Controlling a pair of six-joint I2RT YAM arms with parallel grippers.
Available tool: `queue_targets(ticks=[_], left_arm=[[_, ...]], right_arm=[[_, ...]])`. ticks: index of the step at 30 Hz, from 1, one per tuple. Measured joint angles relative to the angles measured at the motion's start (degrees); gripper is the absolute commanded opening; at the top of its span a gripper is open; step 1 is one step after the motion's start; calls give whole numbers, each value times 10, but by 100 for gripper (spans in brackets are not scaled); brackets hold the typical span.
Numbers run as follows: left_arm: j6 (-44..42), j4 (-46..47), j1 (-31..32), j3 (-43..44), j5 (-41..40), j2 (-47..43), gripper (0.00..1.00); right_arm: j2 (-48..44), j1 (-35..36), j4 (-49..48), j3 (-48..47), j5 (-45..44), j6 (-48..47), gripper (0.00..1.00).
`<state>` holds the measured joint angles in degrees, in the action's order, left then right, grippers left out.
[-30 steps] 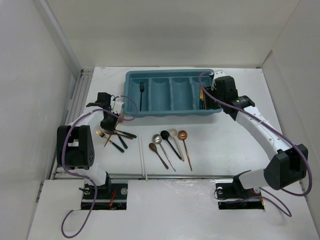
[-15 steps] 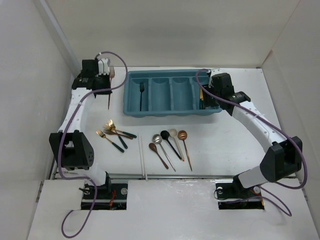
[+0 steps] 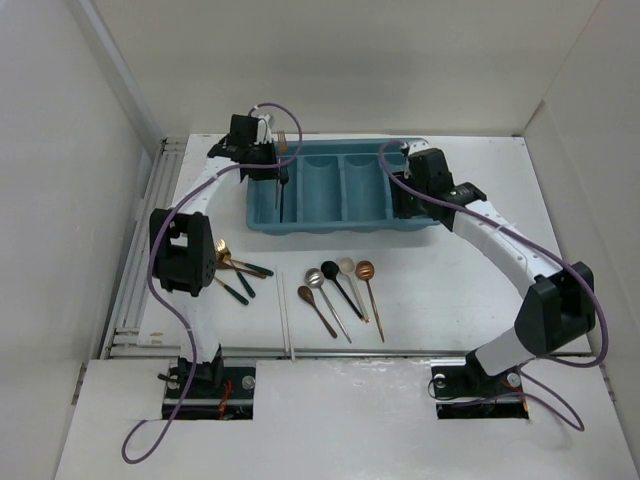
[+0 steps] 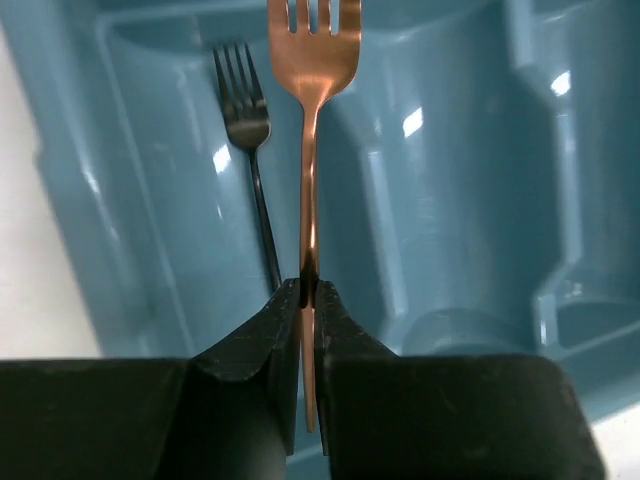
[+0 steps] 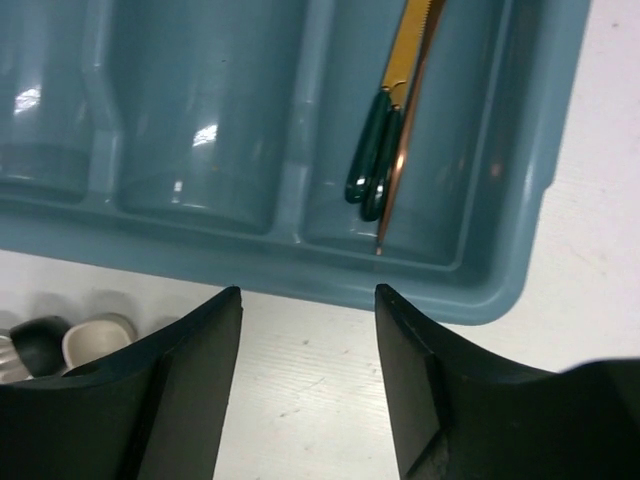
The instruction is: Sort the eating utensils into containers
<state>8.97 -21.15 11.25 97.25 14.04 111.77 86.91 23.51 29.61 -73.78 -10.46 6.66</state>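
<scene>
**Tray.** A teal cutlery tray (image 3: pixel 340 228) with four long slots is set along the far edge of the worktop (image 3: pixel 450 290), about midway between the left and right edges.

**Left gripper.** The left gripper (image 4: pixel 308 300) is positioned over the tray's left end. Its fingers are pressed together on the handle of a copper fork (image 4: pixel 310 150), which is gripped low on the stem with the tines pointing away from the wrist. The fork is held above the leftmost slot, beside the black fork. Contact with the tray cannot be determined.

**Leftmost slot.** One black fork (image 4: pixel 250 150) is lying lengthwise in it.

**Right gripper.** The right gripper (image 5: pixel 308 300) is held over the tray's near wall, toward the right end. Its fingers are spread apart and nothing is held between them.

**Rightmost slot.** Knives (image 5: pixel 375 170) with dark green handles and a gold blade are lying in it, with a thin copper piece (image 5: pixel 405 130) alongside.

**Unsorted items.** Five spoons (image 3: pixel 340 285), in brown, silver, black, cream and copper, are laid side by side near the middle of the worktop. A small pile of forks (image 3: pixel 235 270) is found toward the left edge, partly hidden by the left arm. White chopsticks (image 3: pixel 285 315) are lying between the two groups.
</scene>
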Motion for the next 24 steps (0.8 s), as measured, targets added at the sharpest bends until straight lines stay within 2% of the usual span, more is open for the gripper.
queue_targets(ticks=[3, 4, 7, 8, 16, 24], left_arm=[[11, 1, 3, 0, -6, 24, 15], [14, 1, 3, 0, -8, 28, 25], [21, 2, 3, 0, -14, 31, 34], [21, 2, 3, 1, -17, 30, 41], [9, -27, 7, 0, -48, -3, 42], [-15, -49, -10, -67, -85, -158, 45]], right_arm=[[-1, 16, 3, 3, -4, 7, 63], [-2, 22, 6, 5, -7, 8, 65], [-7, 45, 25, 10, -21, 11, 67], [-11, 56, 27, 16, -26, 13, 67], [-59, 175, 45, 134, -3, 50, 65], [-35, 233, 26, 210, 28, 106, 60]])
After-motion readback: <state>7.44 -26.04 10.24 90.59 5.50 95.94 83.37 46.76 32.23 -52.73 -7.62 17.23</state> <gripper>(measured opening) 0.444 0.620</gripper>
